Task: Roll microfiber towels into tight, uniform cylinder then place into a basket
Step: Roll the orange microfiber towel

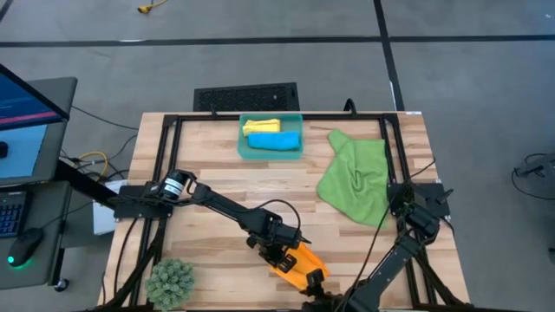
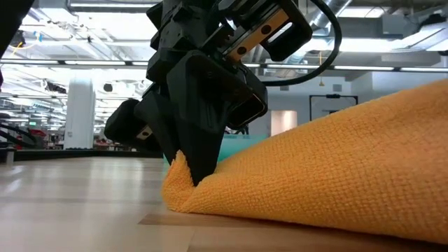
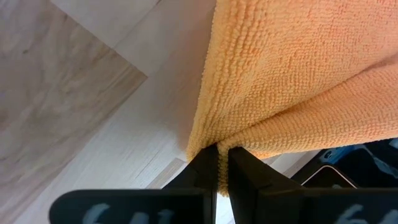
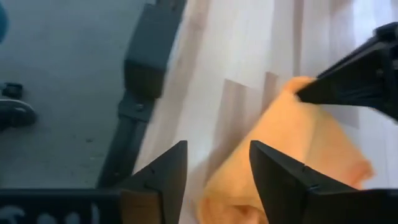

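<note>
The orange towel (image 1: 302, 264) lies bunched near the table's front edge, right of centre; it fills much of the low view (image 2: 336, 168). My left gripper (image 1: 279, 251) is shut on its far-left end. My right gripper (image 4: 214, 168) stands open at the towel's near end (image 4: 230, 199), close to the front edge (image 1: 314, 286). The teal basket (image 1: 270, 137) stands at the far middle and holds a yellow roll (image 1: 261, 126) and a blue roll (image 1: 276, 140). A green towel (image 1: 355, 178) lies crumpled on the table's right side. My left gripper pinches the orange towel's bunched end (image 3: 217, 142) between its two fingers (image 3: 202, 165), where two folds of the cloth meet. The fingers slant down from the table's left (image 2: 190, 175). That end is drawn up into a small peak; the rest lies on the table. Whether my right gripper touches the towel, I cannot tell.
A green spiky ball (image 1: 171, 282) sits at the near left corner. A black grate (image 1: 245, 97) lies on the floor beyond the table's far edge. Bare wood (image 1: 217, 165) stretches between the basket and the orange towel.
</note>
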Tool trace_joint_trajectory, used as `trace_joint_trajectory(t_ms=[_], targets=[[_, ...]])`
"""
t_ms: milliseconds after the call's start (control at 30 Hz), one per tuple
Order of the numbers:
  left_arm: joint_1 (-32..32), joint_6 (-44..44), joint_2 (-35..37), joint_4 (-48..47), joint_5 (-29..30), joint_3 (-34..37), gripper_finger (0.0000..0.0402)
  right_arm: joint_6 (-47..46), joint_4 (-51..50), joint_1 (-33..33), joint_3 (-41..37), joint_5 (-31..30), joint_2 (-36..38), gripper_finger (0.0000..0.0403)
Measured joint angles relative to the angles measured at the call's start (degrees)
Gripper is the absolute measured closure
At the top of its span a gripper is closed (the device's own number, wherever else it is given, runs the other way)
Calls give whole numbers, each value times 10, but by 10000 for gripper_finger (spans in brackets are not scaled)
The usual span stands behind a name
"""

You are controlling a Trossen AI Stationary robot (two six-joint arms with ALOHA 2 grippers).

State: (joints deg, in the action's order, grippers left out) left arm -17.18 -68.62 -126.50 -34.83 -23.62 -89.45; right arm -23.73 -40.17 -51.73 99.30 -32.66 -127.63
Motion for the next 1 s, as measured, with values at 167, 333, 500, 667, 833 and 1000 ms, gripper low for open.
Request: trace_joint_trajectory(t_ms=[167,333,500,667,833,1000], targets=[[-1,0,0,0,1,0,390,1,-38,6,2,-2,0,225],[-1,0,0,0,1,0,390,-36,-64,21,0,21,0,231],[-2,0,0,0,1,0,390,-76,-87,38,0,63,-1,221],[-2,4,0,0,1,0,390,-138,-91,54,0,132,-1,195],[-2,19,0,0,1,0,390,-175,-91,61,0,139,-1,176],[-7,34,0,0,8,0,390,-186,-71,65,-29,134,-1,173]])
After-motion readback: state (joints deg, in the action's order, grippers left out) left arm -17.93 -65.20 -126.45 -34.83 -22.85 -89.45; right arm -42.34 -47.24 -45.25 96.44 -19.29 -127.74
